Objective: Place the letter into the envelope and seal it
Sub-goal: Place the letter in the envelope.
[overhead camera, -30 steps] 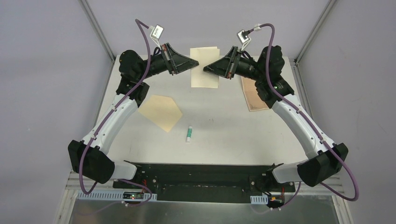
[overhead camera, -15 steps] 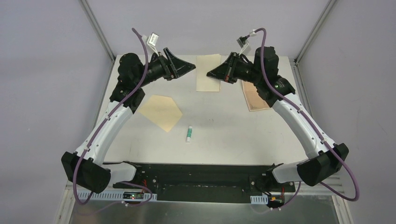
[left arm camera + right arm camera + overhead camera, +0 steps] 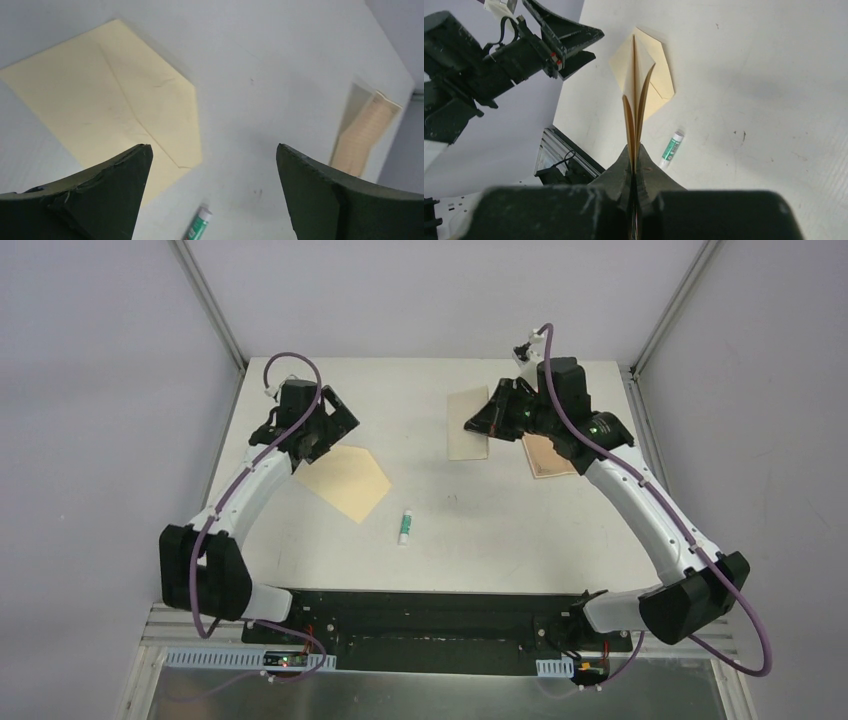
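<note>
Grips the folded letter (image 3: 462, 440) edge-on in the closed right claw (image 3: 634, 150), lifted off the counter (image 3: 500, 520) near the middle, probably to keep it stiff for insertion. Hovers the wide-open left claw (image 3: 212, 147) over the envelope (image 3: 125, 100) lying flat at left, likely to steady it.

- envelope (image 3: 345, 480): matt manila paper, faint creases
- letter (image 3: 465, 435): thin pale paper, matt
- table (image 3: 480, 530): smooth matt white surface, few scuff marks
- tube (image 3: 405, 527): glossy plastic

even, soft light; sharp focus
</note>
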Robot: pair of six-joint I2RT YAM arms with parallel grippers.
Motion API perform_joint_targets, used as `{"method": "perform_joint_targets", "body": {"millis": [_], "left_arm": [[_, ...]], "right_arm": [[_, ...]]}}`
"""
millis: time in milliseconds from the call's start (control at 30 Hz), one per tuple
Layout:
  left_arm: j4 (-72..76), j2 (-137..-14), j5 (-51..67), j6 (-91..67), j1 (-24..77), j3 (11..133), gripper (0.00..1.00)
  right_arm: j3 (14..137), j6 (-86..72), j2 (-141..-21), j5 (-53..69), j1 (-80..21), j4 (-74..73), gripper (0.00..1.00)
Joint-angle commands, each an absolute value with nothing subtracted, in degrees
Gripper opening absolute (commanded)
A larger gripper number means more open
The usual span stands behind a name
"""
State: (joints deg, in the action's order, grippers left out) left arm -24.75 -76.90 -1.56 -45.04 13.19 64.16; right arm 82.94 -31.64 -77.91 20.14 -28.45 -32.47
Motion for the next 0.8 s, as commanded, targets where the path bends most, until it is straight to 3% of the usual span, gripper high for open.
{"method": "perform_joint_targets", "body": {"millis": [0,300,767], "left_arm": [[-26.11,-81.20,-8.63,-47.12,9.60,64.10,0.99],[-20.96,-87.36,-8.92,-45.45,4.38,60.32,0.99],[-10.31,-101.58,0.55,-42.16,2.24,60.28,0.99]], "right_arm": [[80.45,-29.53,-74.26,18.00,-28.74,-33.82,0.00],[75.59,-29.72,-71.94,18.13,-28.86,-33.43,0.00],[72.59,-28.91,-68.88,16.25,-28.84,-35.40,0.00]]}}
